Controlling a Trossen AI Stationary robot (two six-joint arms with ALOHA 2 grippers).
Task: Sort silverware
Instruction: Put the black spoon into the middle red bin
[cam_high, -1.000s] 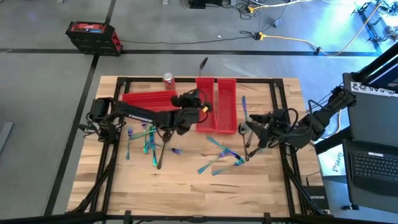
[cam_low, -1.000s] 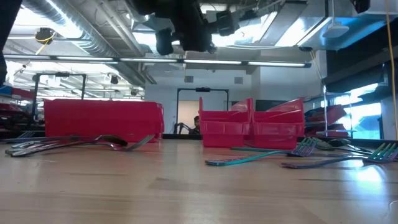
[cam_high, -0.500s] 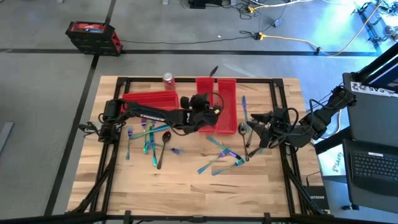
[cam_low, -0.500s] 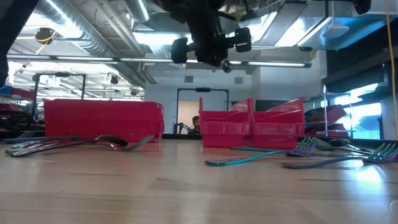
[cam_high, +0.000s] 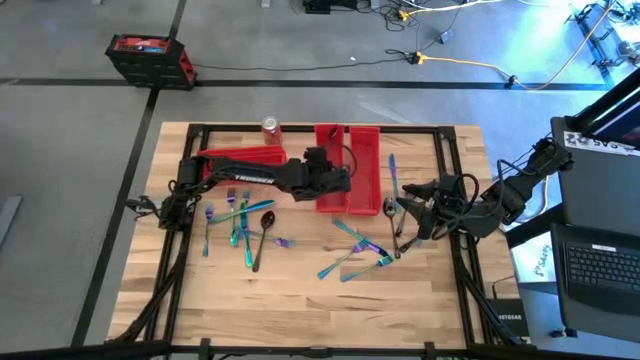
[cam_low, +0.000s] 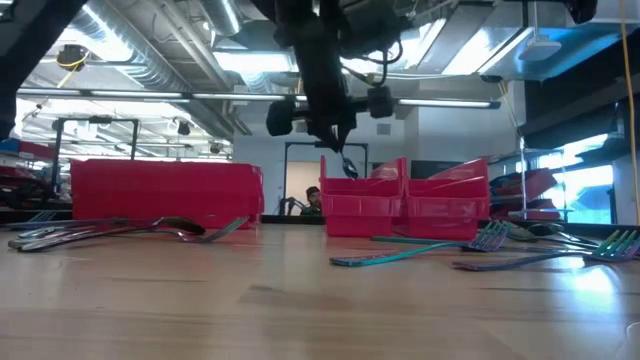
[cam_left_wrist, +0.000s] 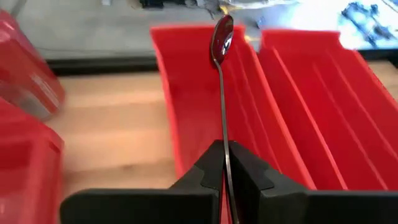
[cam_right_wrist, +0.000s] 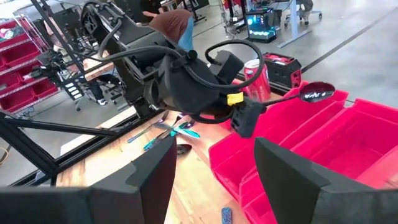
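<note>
High view: left gripper (cam_high: 345, 181) over the middle red bin; right gripper (cam_high: 408, 210) waits, fingers spread.

Left wrist view: fingers pinch a dark spoon (cam_left_wrist: 222, 93) by its handle end, the bowl far ahead. A thin grip; it could pivot and drop outside the bin.

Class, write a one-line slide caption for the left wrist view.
Left hand shut on a dark spoon, holding it above a long red bin.
</note>
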